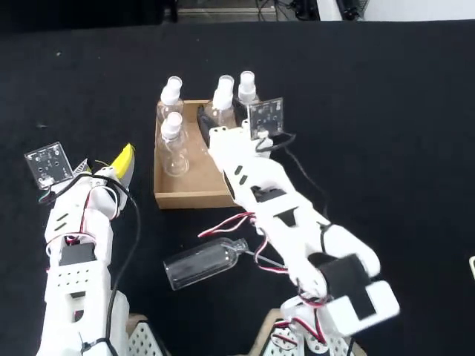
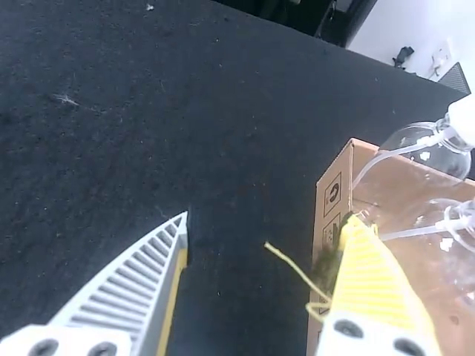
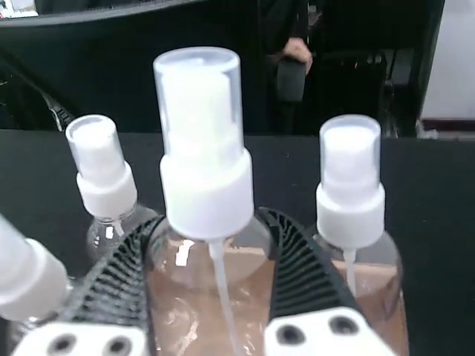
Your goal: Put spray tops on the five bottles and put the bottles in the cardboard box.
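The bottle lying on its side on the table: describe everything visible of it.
The bottle is clear, plastic by its look, and seems empty. It has no spray top; its bare neck points toward the right arm. It lies on its side on the black table, apart from the cardboard box and nearer the arms' bases. Red and white wires pass close by its neck; contact is unclear.

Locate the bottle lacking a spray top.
In the high view, the bottle lies on its side on the table, outside the cardboard box toward the arms' bases, beside the right arm.

Cardboard box (image 2: 332, 248) wall — handling symbols, no txt.
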Available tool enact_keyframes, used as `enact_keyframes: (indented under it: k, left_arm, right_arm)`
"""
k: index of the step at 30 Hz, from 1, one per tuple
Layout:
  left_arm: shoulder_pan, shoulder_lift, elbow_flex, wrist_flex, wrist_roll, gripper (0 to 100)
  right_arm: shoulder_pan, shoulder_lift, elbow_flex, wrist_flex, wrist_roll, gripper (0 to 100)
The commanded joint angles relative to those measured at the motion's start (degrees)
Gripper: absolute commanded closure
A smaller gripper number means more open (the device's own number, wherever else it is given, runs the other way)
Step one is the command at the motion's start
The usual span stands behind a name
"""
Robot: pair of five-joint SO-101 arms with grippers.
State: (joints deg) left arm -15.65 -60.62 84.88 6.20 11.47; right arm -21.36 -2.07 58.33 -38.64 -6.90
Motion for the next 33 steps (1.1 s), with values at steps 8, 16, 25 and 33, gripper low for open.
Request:
enact_keyframes:
  k: [8, 16, 25, 33]
  left_arm:
    - [-0.75, -0.88, -1.01, -1.23, -0.09, 70]
    - [-0.84, -0.88, -1.01, -1.23, -0.09, 70]
    - [-0.84, -0.88, -0.92, -1.23, -0.18, 70]
    - [-2.33, -0.88, -1.10, -1.23, -0.18, 70]
  right_arm:
    - [-0.53, 7.52, -4.70, -6.15, 3.78, 98.8]
    - [-0.53, 11.82, -7.43, -6.33, 3.87, 98.8]
    - [-0.44, 12.09, -7.34, -6.07, 3.78, 96.8]
    - [-1.76, 12.09, -6.64, -5.98, 3.87, 88.6]
